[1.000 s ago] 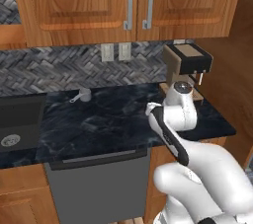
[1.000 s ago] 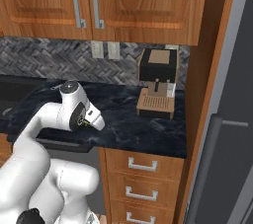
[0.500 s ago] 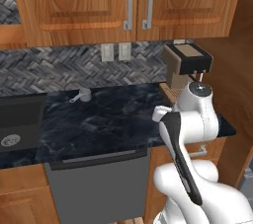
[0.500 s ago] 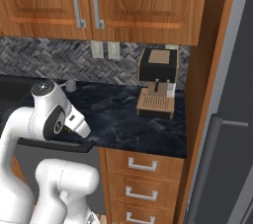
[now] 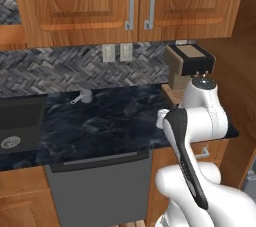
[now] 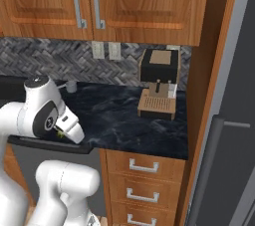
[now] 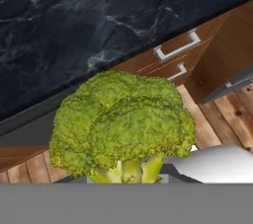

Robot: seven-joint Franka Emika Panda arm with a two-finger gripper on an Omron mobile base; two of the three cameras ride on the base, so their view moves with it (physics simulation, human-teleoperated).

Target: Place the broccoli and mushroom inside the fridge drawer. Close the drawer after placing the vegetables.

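Gripper [image 6: 61, 133] sits clamped on the broccoli [image 7: 123, 124], its jaws drawn in tight against the pale stalk. In the hand view the bushy yellow-green head takes up the middle, with the stalk running down to the bottom edge where the fingertips would be; the grey of the gripper shows in front of the stalk's end. In the right base view a small speck of green shows at the end of the white hand, just at the front edge of the counter [image 6: 119, 115].

Behind the broccoli in the hand view lie the black marbled counter top, then wooden drawers [image 7: 178, 55] with silver bar handles, and a plank floor lower down.

From the base views, the arm is folded up high in front of the counter, above the grey dishwasher front [image 5: 100, 186]. A brown coffee machine [image 6: 158, 83] stands at the right end of the counter, against the herringbone backsplash. A small grey cup [image 5: 85, 96] sits near the back of the counter, and a dark sink [image 5: 17, 121] lies at the left. The dark grey fridge [image 6: 229, 160] rises at the right edge of the right base view.
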